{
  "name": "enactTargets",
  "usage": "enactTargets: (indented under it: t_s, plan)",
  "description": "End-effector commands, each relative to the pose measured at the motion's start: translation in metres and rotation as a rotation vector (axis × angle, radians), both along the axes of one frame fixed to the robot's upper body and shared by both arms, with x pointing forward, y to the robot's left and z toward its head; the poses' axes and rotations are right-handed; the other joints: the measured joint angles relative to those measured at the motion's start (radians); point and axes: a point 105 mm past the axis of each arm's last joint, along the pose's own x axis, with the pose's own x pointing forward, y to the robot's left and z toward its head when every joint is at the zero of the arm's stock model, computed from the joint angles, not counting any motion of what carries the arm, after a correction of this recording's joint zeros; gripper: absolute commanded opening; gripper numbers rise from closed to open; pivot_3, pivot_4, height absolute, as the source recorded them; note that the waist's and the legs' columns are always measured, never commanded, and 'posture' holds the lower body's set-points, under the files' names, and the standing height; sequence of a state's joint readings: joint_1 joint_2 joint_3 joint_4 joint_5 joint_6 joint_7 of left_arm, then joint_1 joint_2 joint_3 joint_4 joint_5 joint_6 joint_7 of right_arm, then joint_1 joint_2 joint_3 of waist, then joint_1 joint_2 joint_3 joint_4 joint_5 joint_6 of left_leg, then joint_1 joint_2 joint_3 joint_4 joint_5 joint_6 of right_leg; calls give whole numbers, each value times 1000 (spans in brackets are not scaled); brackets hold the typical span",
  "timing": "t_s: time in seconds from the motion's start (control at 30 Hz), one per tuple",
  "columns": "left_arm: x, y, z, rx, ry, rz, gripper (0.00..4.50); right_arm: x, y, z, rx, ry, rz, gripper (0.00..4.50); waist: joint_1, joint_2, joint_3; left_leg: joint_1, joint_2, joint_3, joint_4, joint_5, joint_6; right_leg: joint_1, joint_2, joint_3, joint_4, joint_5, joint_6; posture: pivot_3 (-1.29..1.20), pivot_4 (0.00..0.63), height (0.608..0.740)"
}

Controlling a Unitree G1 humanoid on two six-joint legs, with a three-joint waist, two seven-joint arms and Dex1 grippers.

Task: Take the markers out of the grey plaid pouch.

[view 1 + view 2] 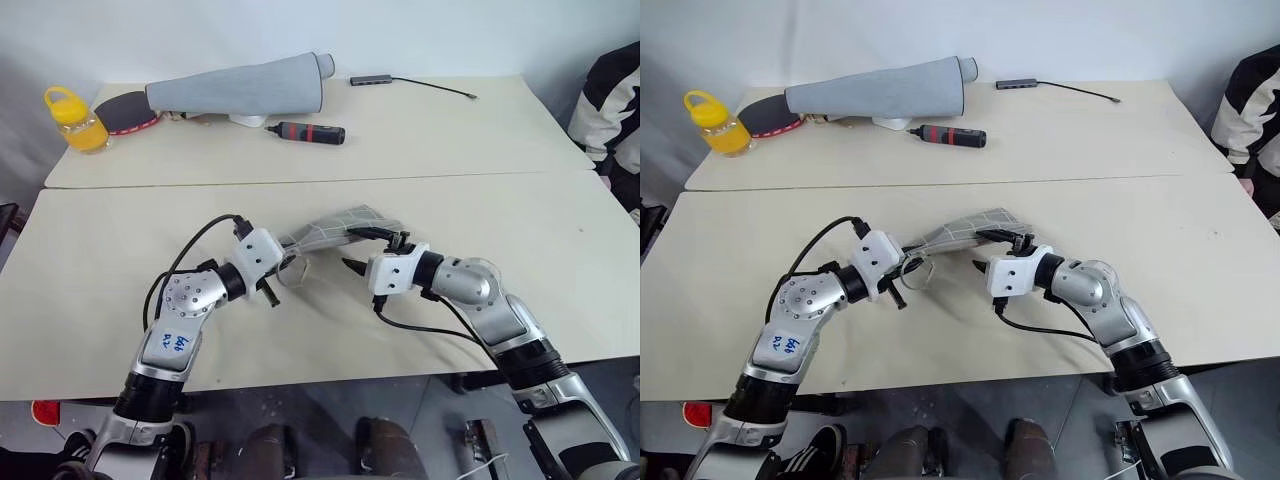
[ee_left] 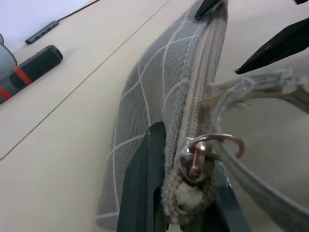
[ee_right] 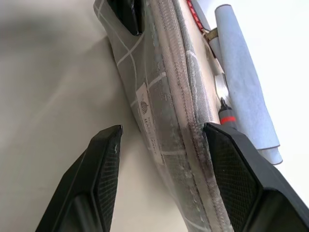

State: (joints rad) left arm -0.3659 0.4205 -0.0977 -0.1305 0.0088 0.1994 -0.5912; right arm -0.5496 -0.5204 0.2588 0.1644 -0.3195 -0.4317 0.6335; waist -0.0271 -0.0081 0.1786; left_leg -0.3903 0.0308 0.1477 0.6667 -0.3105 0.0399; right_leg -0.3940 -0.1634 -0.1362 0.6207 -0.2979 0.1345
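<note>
Left wrist view: left gripper point(image 2: 181, 193) clamped on soft grey plaid fabric pouch point(image 2: 159, 106), ring-pull end | right gripper point(image 3: 166, 169) fingers apart, straddling pouch's other end

— What am I driving here? I see silver metal arms, black bands at the joints, a perforated round cap at the left elbow.

— White wrist blocks, black cables looping off each. Blue handwriting on the left forearm. The left gripper point(image 1: 272, 292) and right gripper point(image 1: 370, 250) have black, tapered fingers.
</note>
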Motion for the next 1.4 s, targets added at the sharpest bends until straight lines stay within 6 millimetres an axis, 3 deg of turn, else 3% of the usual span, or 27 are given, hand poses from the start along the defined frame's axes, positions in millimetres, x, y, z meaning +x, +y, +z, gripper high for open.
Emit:
enactTargets:
  t_s: [0.03, 0.33, 0.43, 0.63, 0.67, 0.9, 1.17, 1.4]
  plan:
    - [-2, -5, 9, -6, -51, 8, 0, -6, 4, 19, 56, -70, 46, 2804, 0, 0, 0, 0, 0, 0, 0, 0, 0, 0, 0, 0, 0, 0, 0, 0, 150, 740]
    - [-8, -12, 7, 6, -39, -46, 0, 9, -3, 9, -26, -115, -26, 2804, 0, 0, 0, 0, 0, 0, 0, 0, 0, 0, 0, 0, 0, 0, 0, 0, 150, 740]
    - [-7, -11, 8, -12, -36, -35, 0, 10, 0, 11, -2, -100, -24, 2212, -1, 0, 0, 0, 0, 0, 0, 0, 0, 0, 0, 0, 0, 0, 0, 0, 150, 740]
    - [-6, -6, 16, -142, 6, -15, 0, 12, -3, 12, 22, -84, -29, 180, 0, 0, 0, 0, 0, 0, 0, 0, 0, 0, 0, 0, 0, 0, 0, 0, 150, 740]
    - [-6, -6, 17, -164, 20, -22, 569, 13, -4, 13, 28, -82, -34, 0, 0, 0, 0, 0, 0, 0, 0, 0, 0, 0, 0, 0, 0, 0, 0, 0, 150, 740]
    - [-12, -7, 22, -130, -39, -70, 2735, 15, -13, 21, 117, -48, -19, 0, -1, 0, 0, 0, 0, 0, 0, 0, 0, 0, 0, 0, 0, 0, 0, 0, 150, 740]
    - [-14, 3, 22, -36, -154, -89, 2735, 14, -22, 19, 132, -19, 23, 0, -1, 0, 0, 0, 0, 0, 0, 0, 0, 1, 0, 0, 0, 0, 0, 0, 150, 740]
    - [-18, 14, 8, 62, -195, -98, 2735, 14, -27, 20, 144, -12, 19, 0, -2, 0, 0, 0, 0, 0, 0, 0, 0, 0, 0, 0, 0, 0, 0, 0, 150, 740]
